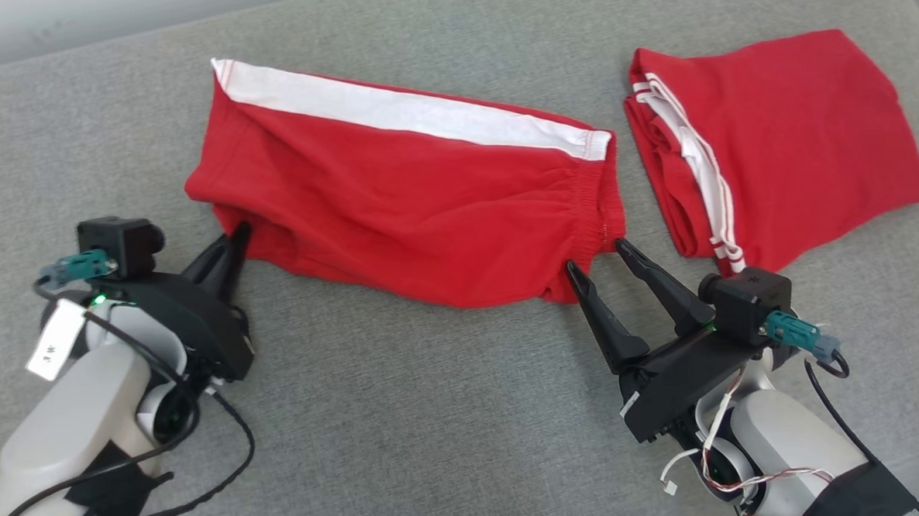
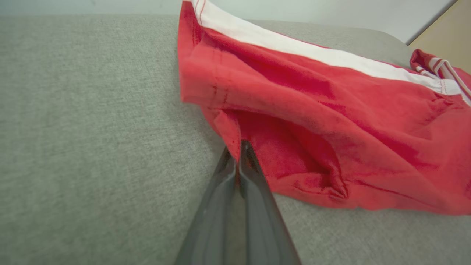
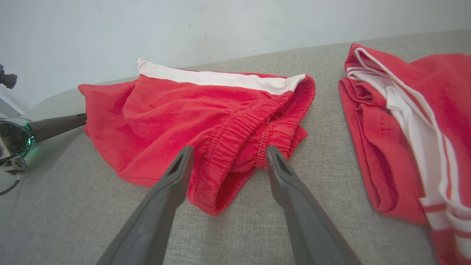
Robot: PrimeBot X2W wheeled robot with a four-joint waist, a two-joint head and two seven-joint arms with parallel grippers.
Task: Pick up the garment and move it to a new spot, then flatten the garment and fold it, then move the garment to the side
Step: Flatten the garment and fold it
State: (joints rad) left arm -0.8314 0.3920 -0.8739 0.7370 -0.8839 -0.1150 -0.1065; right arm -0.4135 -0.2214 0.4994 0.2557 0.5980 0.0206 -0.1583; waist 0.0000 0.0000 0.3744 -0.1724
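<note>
Well, the shorts (image 1: 403, 198) lie mid-way across the grey pad (image 1: 435, 414), leg over leg and fairly flat. The move and a first fold look done; a crosswise fold and the shift aside seem left. Their long axis runs left to right, waistband at the right end, hems at the left, white stripe along the far edge. The left gripper (image 1: 235, 241) is pinched together on the near hem corner. The right gripper (image 1: 596, 253) stands apart, straddling the near waistband corner. A folded garment (image 1: 780, 135) lies just to the right.

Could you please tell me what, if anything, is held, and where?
The left gripper pinches the red white-striped fabric shorts at a leg-hem corner; right gripper open.
</note>
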